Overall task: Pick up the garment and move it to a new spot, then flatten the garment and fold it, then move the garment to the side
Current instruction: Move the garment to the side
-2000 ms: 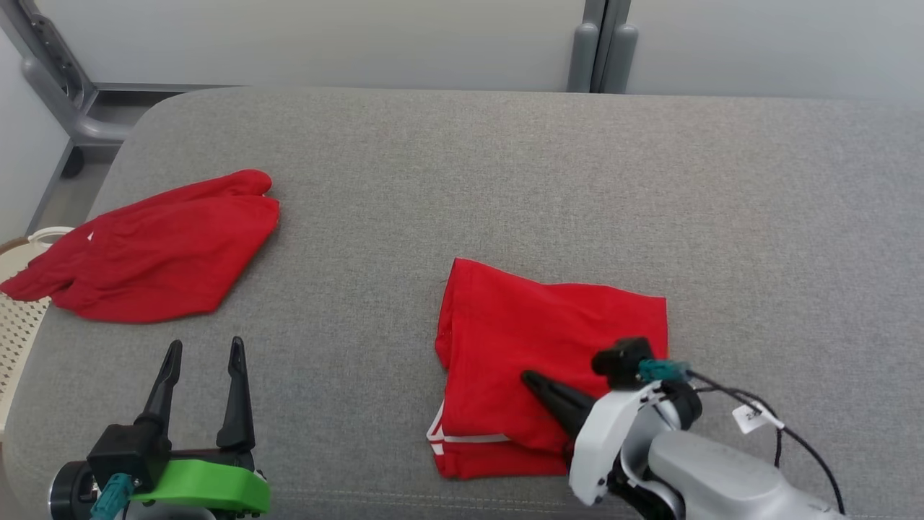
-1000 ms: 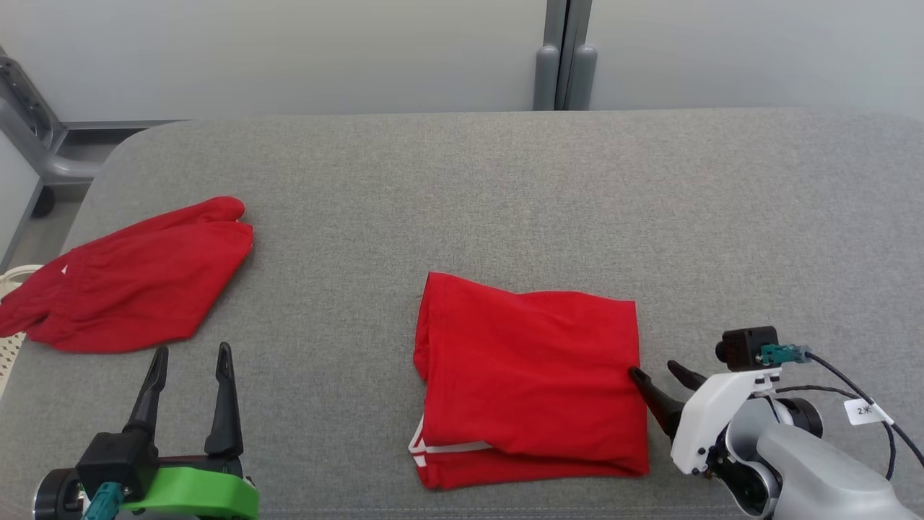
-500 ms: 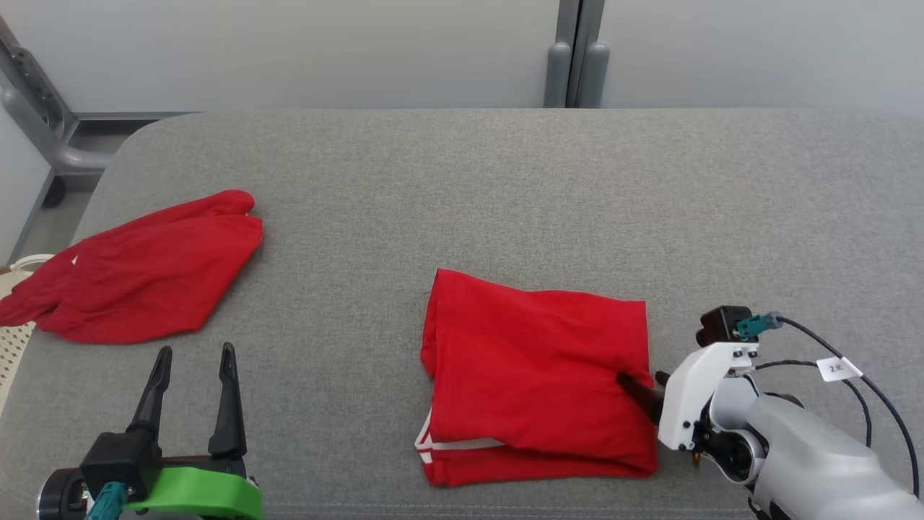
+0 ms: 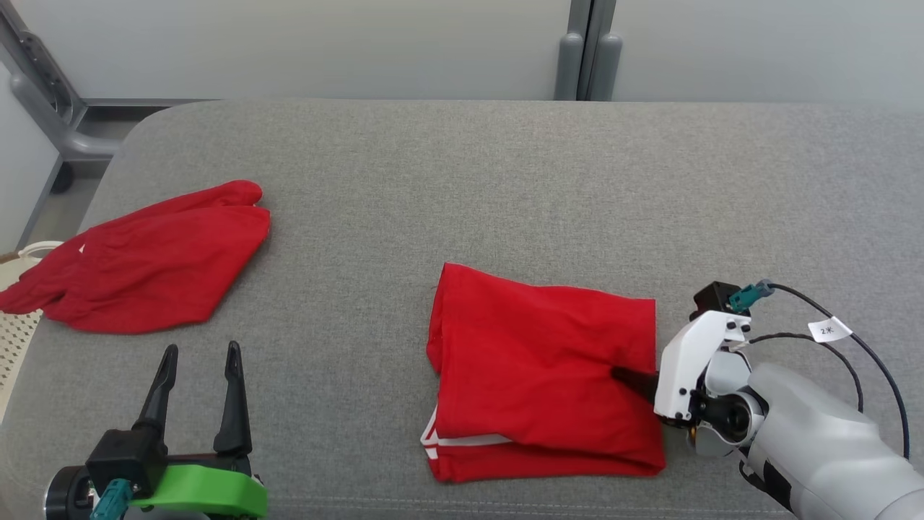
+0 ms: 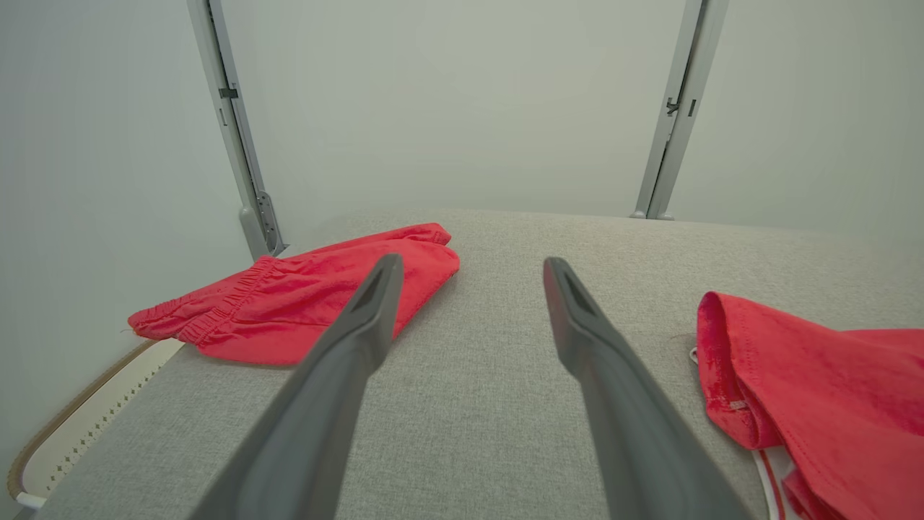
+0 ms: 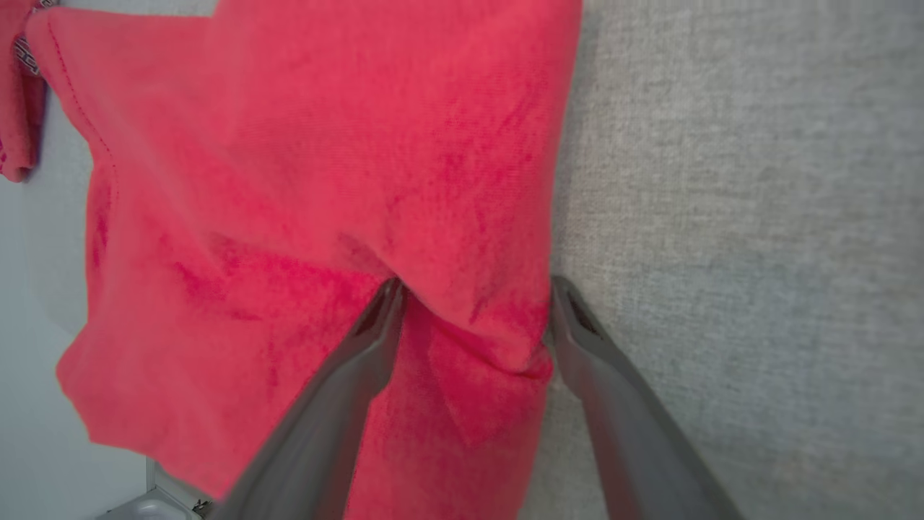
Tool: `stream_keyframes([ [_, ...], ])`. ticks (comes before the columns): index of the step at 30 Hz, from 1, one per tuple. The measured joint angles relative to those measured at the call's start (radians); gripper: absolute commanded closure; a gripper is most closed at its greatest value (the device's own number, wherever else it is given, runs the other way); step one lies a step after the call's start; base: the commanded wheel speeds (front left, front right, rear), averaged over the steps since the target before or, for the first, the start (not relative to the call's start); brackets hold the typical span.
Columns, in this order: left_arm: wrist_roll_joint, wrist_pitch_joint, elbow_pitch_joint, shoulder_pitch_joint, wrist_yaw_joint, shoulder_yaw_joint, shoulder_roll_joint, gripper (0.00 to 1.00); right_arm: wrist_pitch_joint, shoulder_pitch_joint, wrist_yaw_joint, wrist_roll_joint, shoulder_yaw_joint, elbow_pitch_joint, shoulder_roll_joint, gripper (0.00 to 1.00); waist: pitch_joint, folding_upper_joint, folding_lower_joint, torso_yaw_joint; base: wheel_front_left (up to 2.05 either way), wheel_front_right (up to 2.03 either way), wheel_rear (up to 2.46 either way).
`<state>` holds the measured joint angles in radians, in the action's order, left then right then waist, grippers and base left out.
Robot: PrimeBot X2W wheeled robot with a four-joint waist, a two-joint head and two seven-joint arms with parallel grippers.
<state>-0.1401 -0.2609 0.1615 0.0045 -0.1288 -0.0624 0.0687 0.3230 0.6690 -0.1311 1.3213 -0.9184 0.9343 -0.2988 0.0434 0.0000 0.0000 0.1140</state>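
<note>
The folded red garment with white stripes at its near left corner lies in the middle of the grey padded table. My right gripper is at its right edge, open. In the right wrist view the right gripper straddles that edge: one finger presses on the garment, the other finger rests on the table beside it, and a low ridge of cloth bulges between them. At the lower left my left gripper stands open and empty above the table. The left wrist view shows the left gripper with the garment to its right.
A second red garment lies crumpled at the table's left end, also seen from the left wrist as red cloth. A pale perforated basket sits off the left edge. Grey posts stand behind the table against a white wall.
The right gripper has drawn back off the garment to its right side, then pushed in again onto its right edge, raising a small ridge. The head camera shifted slightly. The left gripper stayed put.
</note>
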Motion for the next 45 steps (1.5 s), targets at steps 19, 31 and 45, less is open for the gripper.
stream_keyframes([
  [19,0.000,0.000,-0.021,-0.052,0.000,0.023,-0.005,0.00,-0.074,0.237,0.000,-0.034,-0.044,0.083,-0.086,1.00,0.090,0.0000,0.0000,0.010,0.00,0.00,0.00],
  [31,0.006,0.000,-0.048,-0.120,0.000,0.040,0.011,0.00,-0.122,0.382,0.000,-0.054,-0.043,0.197,-0.236,1.00,0.209,0.0000,0.0000,0.026,0.00,0.00,0.00],
  [45,0.024,0.000,-0.090,-0.160,0.000,0.050,0.039,0.00,-0.149,0.537,0.000,-0.086,-0.056,0.241,-0.381,1.00,0.346,0.0000,0.0001,0.005,0.00,0.00,0.00],
])
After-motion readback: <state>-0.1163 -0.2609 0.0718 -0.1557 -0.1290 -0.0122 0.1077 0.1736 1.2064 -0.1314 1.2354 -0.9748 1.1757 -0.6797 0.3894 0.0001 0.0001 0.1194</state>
